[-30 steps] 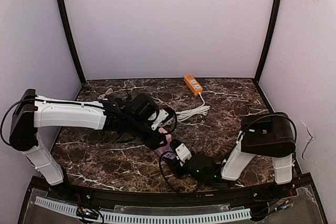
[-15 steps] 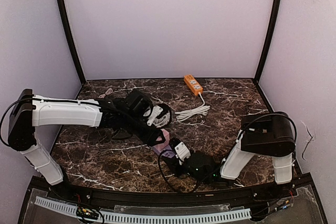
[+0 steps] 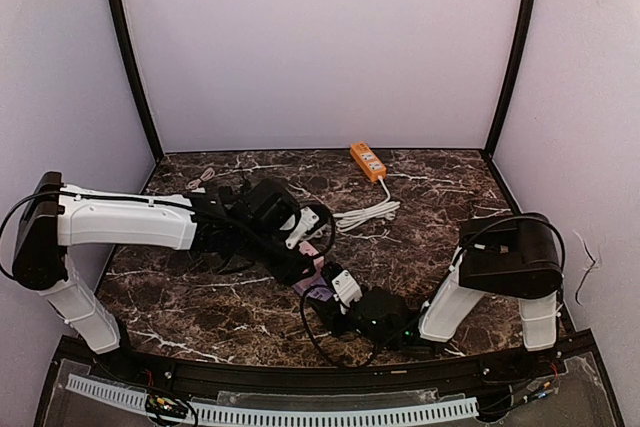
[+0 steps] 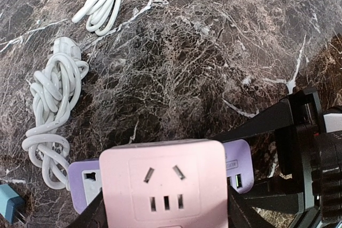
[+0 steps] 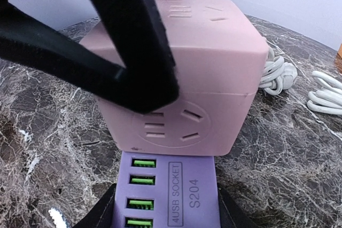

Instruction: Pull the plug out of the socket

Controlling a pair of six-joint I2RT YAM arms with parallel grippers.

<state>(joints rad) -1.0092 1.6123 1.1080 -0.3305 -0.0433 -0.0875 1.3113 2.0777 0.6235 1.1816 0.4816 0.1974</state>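
The left hand [image 4: 165, 214] is clamped on the pink cube plug [image 4: 166, 185], its dark fingers [image 4: 90, 216] pressed to the cube's two sides. The right hand [image 5: 163, 214] is clamped on the purple socket [image 5: 165, 190], one finger [image 5: 99, 218] on each long side of that block, just beside its row of green USB ports.

In the right wrist view the cube sits at 12 o'clock of the purple block, its bottom face against the block's middle. Whether its pins are seated cannot be told. A black finger of the left hand crosses the cube from 10 o'clock.

From above, the two hands meet near the front middle of the dark marble surface [image 3: 440, 197], the left arm reaching in from 9 o'clock and the right from 4 o'clock.

In the left wrist view a coiled white cable [image 4: 53, 105] lies at 10 o'clock of the cube, and a second white bundle [image 4: 104, 1] farther off at 11 o'clock. An orange power strip [image 3: 367, 160] lies at 1 o'clock, by the back wall, well apart.
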